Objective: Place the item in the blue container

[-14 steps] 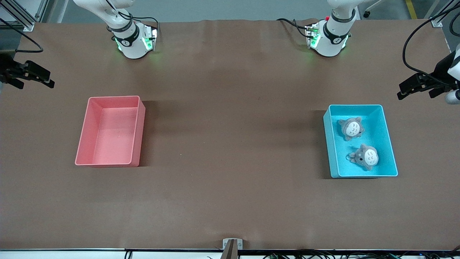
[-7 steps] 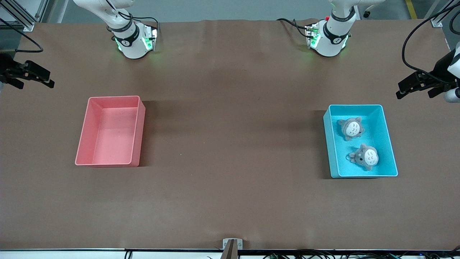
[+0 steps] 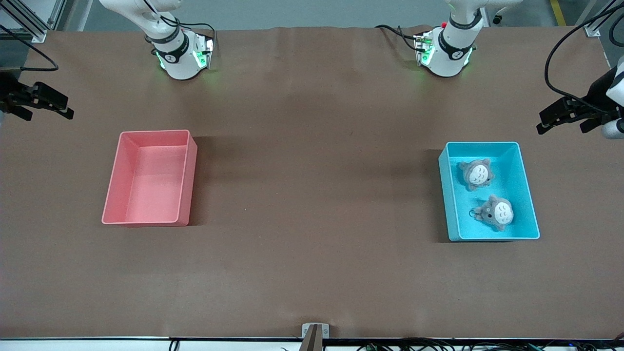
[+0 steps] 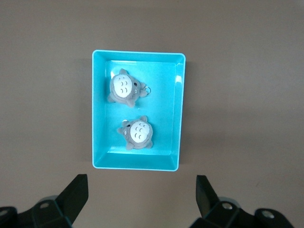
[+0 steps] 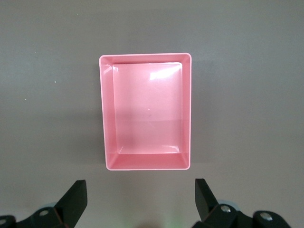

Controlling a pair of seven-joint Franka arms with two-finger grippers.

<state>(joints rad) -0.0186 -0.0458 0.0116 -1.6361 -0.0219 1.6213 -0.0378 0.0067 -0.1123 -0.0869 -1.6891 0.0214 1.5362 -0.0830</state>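
On the brown surface [image 3: 312, 273], nearest the front camera, toward the left arm's end, sits the light blue plastic bin with low walls [image 3: 530, 204]. Inside it lie two small grey and white plush toys. One plush toy with a little metal ring [image 3: 495, 213] is nearer the front camera, and the other plush toy [image 3: 476, 174] lies just beside it, farther back; they do not touch. Toward the right arm's end of the surface, well apart from the blue bin, sits the pink plastic bin of the same shape [image 3: 192, 161], and it has nothing in it. Farther back, the left gripper [image 3: 560, 117] hangs in the air over the edge of the surface, with its black fingers [image 4: 76, 192] wide apart and holding nothing. The right gripper [image 3: 46, 102] hangs over the other edge, and its fingers [image 5: 76, 197] are also wide apart and hold nothing. Both arms seem to wait. No loose toy shows on the surface, so the job looks done. If one more toy came, an arm would need to reach down, pinch it softly and carry it over the blue bin.
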